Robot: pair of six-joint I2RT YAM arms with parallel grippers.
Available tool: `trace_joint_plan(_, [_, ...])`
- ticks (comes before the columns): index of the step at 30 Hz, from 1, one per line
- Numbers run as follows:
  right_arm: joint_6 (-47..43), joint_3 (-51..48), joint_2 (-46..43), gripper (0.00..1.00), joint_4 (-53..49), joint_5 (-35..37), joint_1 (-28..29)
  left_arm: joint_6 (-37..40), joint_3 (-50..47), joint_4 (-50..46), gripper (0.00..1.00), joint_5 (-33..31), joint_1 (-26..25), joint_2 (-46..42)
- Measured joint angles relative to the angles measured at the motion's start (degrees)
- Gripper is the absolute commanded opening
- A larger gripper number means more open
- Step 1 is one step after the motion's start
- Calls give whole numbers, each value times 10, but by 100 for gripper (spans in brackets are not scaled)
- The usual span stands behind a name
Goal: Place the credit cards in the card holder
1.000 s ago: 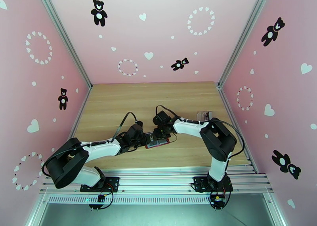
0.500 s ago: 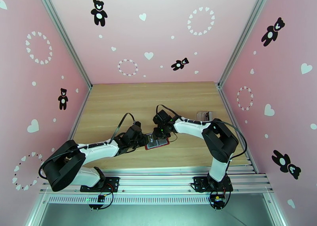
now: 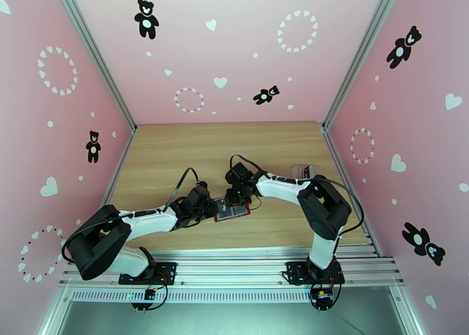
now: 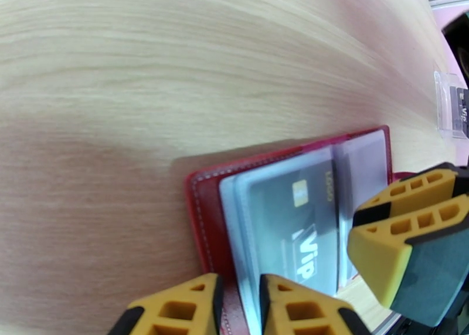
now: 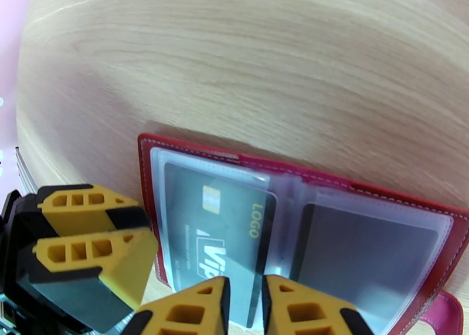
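Open card holder [image 3: 233, 209] lies flat on the worktop [image 3: 176, 154], just ahead of my two bases, between my grippers. It has clear sleeves [image 5: 281, 186] inside. One sleeve carries a credit card [image 5: 217, 230]: dark grey, gold chip, white "VIP", gold "LOGO". Its near edge runs under my right gripper. The neighbouring sleeve holds a second card [image 5: 369, 248], plain dark grey, with no marking I can read. Farther off, toward the right rear, a clear case [image 3: 302, 171] sits well apart on the worktop with something dark in it.

Holder cover: dark red, pale stitching along the rim, a pinkish tab [image 5: 448, 315] poking out at one corner.

My left gripper [image 4: 239, 300]: jaws at a narrow slit, tips over the holder's red edge and the sleeve rim. My right gripper [image 5: 245, 300]: the same narrow slit, tips over the credit card's near edge. Whether either one pinches or merely presses, I cannot tell.

Both forearms reach low and inward. The left comes from the left side, the right bends at the elbow and comes in at the holder's far edge. The wrists nearly meet over the holder.
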Motion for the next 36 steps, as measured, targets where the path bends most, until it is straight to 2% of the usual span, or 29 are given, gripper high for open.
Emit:
trace_joint_plan(10, [16,-28,0,23,25,-10,6,2,10,11,23,0,3,16])
trace_joint_plan(19, [23,-33,-11,27,28,8,11,6,16,11,23,0,3,21])
trace_joint_plan(36, [20,-28,-11,21,17,34,11,6,16,12,23,1,3,21])
